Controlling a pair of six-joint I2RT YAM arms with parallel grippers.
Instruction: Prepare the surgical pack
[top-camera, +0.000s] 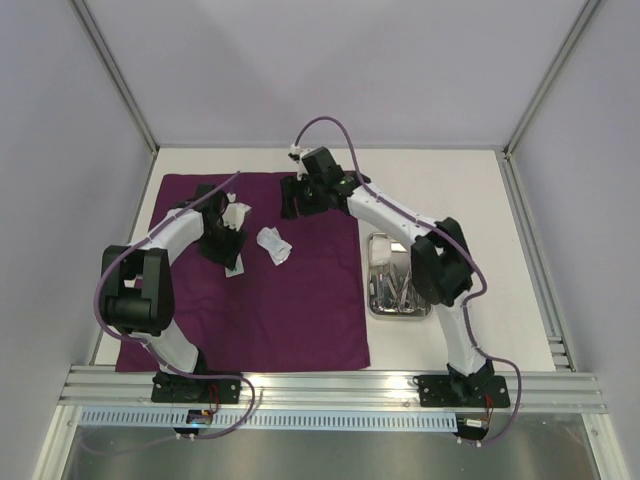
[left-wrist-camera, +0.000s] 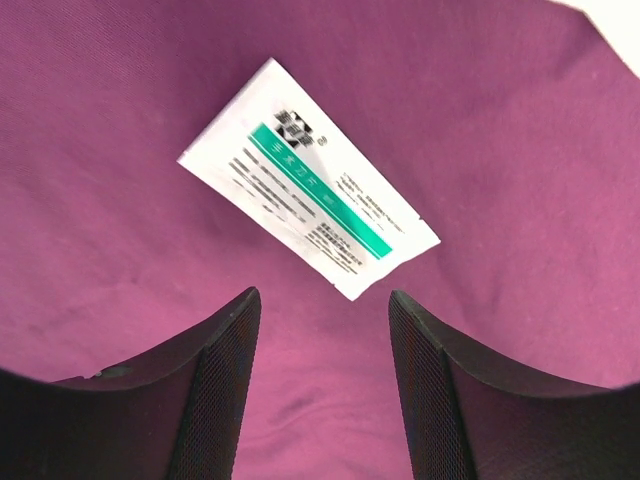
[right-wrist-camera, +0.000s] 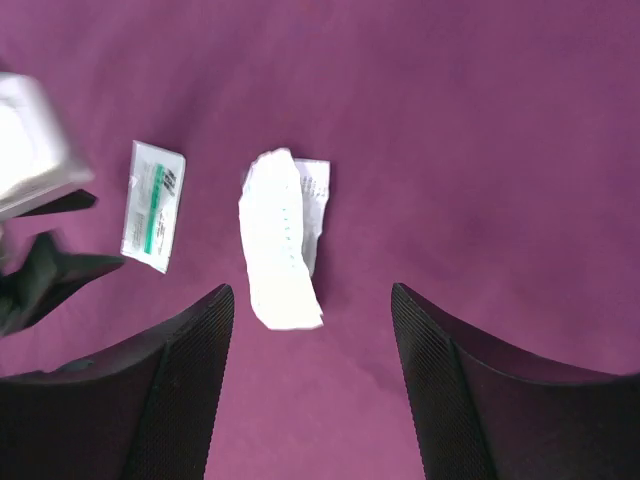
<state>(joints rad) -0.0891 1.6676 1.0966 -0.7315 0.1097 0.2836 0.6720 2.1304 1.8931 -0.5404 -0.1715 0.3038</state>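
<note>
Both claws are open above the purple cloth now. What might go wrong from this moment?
1. The packet lies flat on the soft cloth, so the left claw may pinch cloth with it, or slip off its thin edge.
2. The right claw hangs behind the white gauze, close to the left arm; they might bump.
3. The gauze looks loosely folded and could open when lifted.

We see purple cloth (top-camera: 300, 300) spread flat, bearing white gauze (top-camera: 273, 245) and a green-striped packet (left-wrist-camera: 310, 210); steel tray (top-camera: 370, 290) lies just beside.
</note>
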